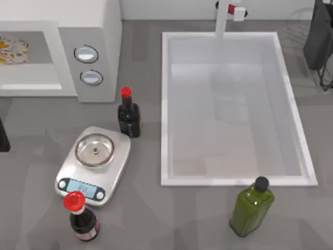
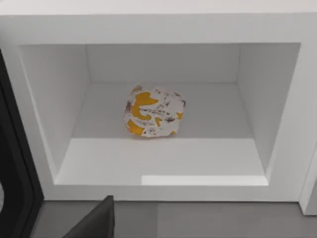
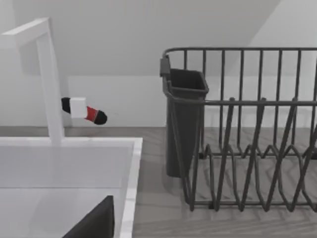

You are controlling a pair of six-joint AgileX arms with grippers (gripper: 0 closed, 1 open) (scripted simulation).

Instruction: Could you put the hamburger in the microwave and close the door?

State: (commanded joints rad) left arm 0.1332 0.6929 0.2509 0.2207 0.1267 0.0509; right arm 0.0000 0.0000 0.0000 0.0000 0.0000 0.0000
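Top view: overhead, facing down on the worktop. Left wrist view: close, facing into the microwave cavity, shared with the top view. Right wrist view: low, facing sink and dish rack, likewise shared.

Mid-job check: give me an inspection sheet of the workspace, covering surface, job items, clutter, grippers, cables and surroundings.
Surface: grey table, sink set in it.
Hamburger: inside the microwave cavity, on its floor.
Door: open, dark edge seen beside the cavity in the left wrist view.
Clutter: scale, two red-capped dark bottles, green bottle.
Left gripper: in front of the microwave opening.
Right gripper: by the sink, facing the dish rack.
Cables: nothing seen.
Surroundings: white faucet, plain wall.
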